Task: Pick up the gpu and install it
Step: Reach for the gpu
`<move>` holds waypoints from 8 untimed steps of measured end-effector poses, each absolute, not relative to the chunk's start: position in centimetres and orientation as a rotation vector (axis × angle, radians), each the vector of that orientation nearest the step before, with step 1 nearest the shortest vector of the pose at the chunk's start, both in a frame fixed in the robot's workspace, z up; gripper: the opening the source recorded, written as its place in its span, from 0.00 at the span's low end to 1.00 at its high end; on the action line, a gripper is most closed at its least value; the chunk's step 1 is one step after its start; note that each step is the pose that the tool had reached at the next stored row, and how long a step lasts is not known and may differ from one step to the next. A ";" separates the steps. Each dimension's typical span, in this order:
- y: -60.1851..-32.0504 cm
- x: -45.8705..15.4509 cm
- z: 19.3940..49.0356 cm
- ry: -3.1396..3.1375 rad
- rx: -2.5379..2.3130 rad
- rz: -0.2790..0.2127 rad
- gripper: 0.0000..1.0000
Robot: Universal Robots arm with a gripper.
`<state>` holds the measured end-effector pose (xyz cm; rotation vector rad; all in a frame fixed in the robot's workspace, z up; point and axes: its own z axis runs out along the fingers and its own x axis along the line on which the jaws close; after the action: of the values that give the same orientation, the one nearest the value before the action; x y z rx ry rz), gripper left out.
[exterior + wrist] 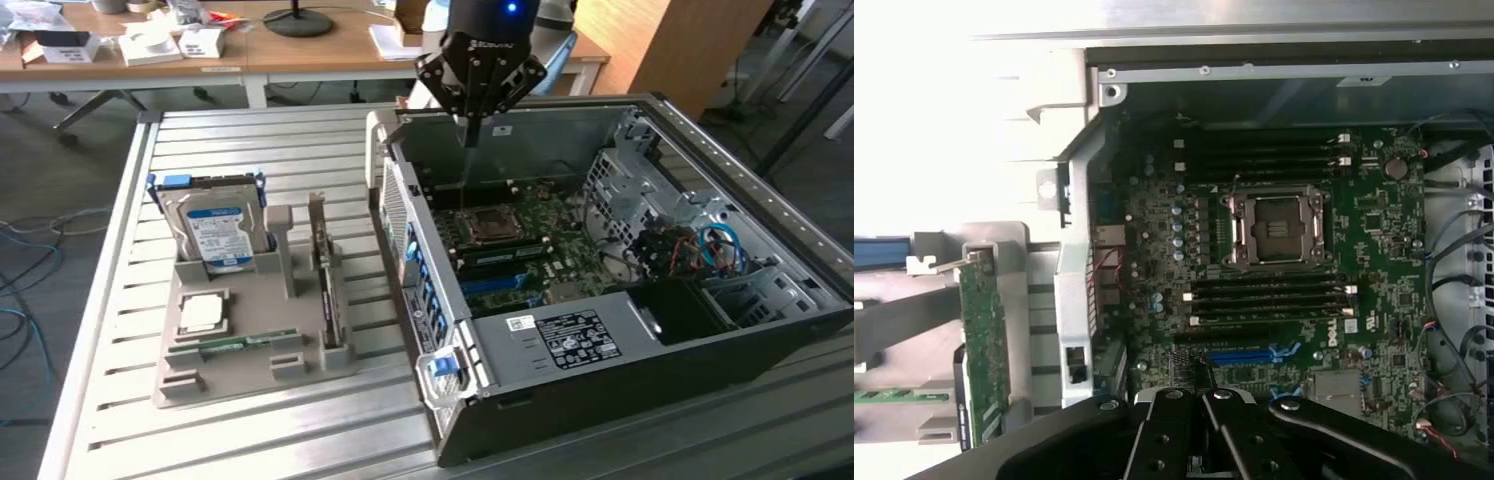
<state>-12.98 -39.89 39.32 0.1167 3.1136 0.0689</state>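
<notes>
- One pincer (470, 128), clenched on nothing, hangs over the open computer case (747, 350), well apart from the gpu (324, 268).
- That gpu stands on edge in the grey holder (254, 350) on the desk (240, 140).
- A good grasp probably needs the jaws square across the thin card and a straight lift.

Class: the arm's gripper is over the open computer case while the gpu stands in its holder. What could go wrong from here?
1. The shut gripper hangs empty over the motherboard; dropping lower could hit the bare socket.
2. The gpu stands on edge in the grey holder close beside the case; a sideways sweep might clip the case wall.
</notes>
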 end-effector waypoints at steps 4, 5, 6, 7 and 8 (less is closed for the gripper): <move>-39.9 -14.0 39.3 3.114 0.116 0.069 0.11; -39.9 -14.3 39.3 3.114 0.117 0.069 0.11; -39.9 -14.6 39.3 3.114 0.117 0.069 0.11; -39.9 -14.9 39.3 3.114 0.117 0.069 0.11; -39.9 -15.2 39.3 3.114 0.117 0.069 0.11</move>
<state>-15.18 -39.89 39.25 0.1166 3.1137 0.0688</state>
